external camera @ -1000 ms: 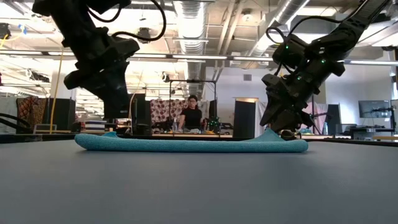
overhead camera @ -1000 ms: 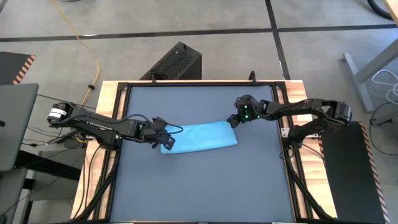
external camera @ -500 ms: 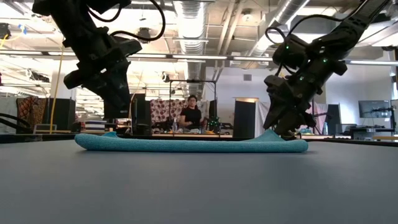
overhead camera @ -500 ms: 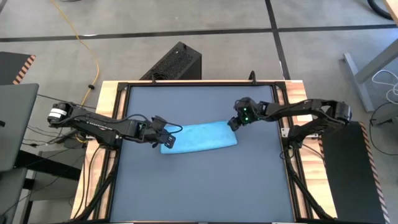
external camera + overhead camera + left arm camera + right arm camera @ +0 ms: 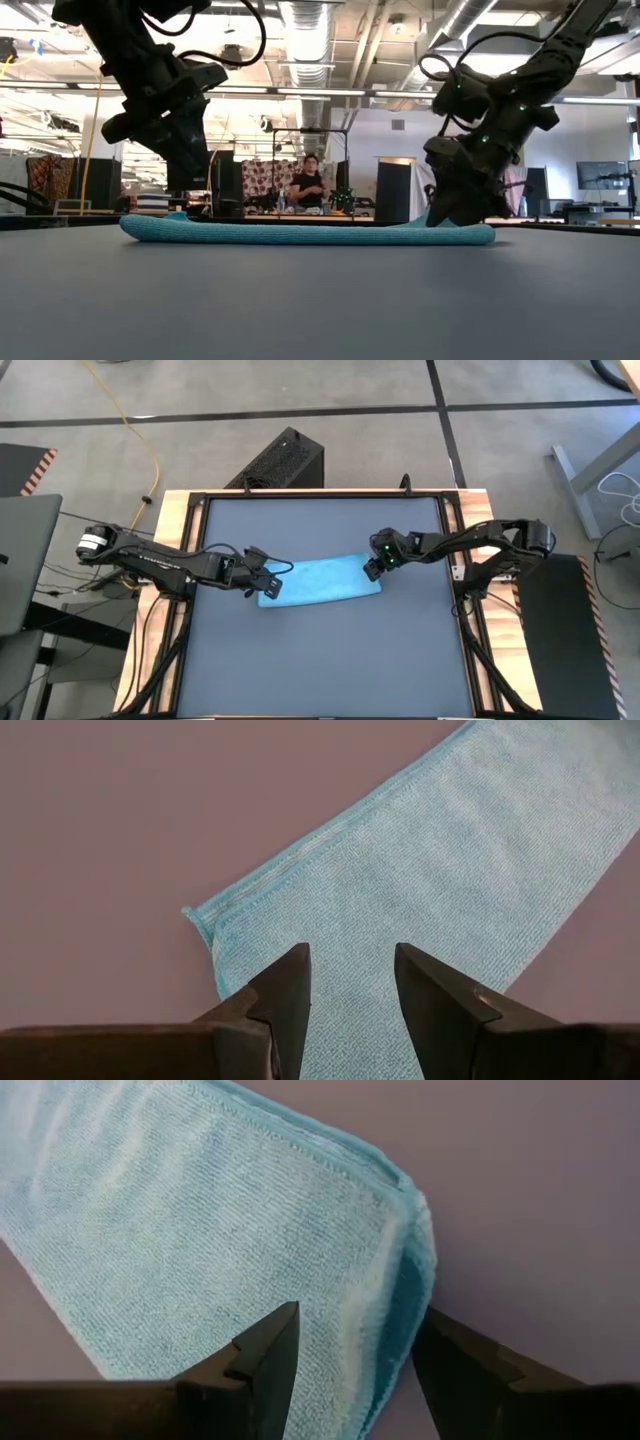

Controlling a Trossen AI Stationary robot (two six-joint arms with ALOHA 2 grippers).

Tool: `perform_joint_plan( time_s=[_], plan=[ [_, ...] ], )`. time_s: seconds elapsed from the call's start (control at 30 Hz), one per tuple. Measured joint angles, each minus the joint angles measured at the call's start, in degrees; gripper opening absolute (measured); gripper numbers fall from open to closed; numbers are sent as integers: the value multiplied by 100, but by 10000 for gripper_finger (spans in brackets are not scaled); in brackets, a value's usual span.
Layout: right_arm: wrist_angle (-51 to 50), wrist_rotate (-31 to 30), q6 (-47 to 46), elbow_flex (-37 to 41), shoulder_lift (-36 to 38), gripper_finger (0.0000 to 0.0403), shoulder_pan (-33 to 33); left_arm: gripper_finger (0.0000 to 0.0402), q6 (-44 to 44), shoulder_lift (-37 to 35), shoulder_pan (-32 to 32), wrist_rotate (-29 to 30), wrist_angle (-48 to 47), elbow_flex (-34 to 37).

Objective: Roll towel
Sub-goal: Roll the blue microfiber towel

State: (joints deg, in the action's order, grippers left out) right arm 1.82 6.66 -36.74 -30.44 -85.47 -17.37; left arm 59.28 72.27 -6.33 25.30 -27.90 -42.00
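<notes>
The sky-blue towel (image 5: 322, 582) lies flat on the dark grey tabletop as a long folded strip running left to right; it also shows in the low view (image 5: 300, 234). My left gripper (image 5: 266, 578) is open over the towel's left end, its fingers standing above the cloth (image 5: 450, 850) near the end's corner. My right gripper (image 5: 372, 567) is open and low at the towel's right end (image 5: 200, 1230). One of its fingers stands over the cloth, the other beyond the folded end edge, over the table. My left gripper stands open over the towel's left end (image 5: 260, 920); its fingertips do not touch the cloth. My right gripper comes from above, slanting from the table's right, with its fingers on either side of the towel's right end edge (image 5: 405, 1280); I cannot tell whether they touch it.
The table has a black frame and wooden side strips (image 5: 170, 510). A black box (image 5: 280, 460) stands on the floor beyond the far edge. A large grey panel stands left of the table. A person (image 5: 310, 185) shows far back in the room.
My right gripper has moved down and toward the table's near-left, from just beyond the towel's right end to low over that end. The towel and my left gripper have stayed where they were.
</notes>
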Motion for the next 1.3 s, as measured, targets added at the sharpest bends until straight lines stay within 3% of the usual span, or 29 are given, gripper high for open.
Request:
perform_joint_plan(
  time_s=[0.17,0.57,0.8,1.1,1.3],
  plan=[
    [207,0,-73,0,-64,185,-1,135,-6,0,0,-22,20,1],
    [225,-94,-27,2,-73,15,-12,135,11,0,0,50,40,0],
    [229,-83,-78,7,-77,34,-30,135,9,0,0,52,40,-1],
    [417,-29,-78,15,-83,18,-67,135,138,0,0,15,12,1],
    [436,-29,-91,15,-83,25,-67,135,298,205,205,-865,67,-2]
  ],
)
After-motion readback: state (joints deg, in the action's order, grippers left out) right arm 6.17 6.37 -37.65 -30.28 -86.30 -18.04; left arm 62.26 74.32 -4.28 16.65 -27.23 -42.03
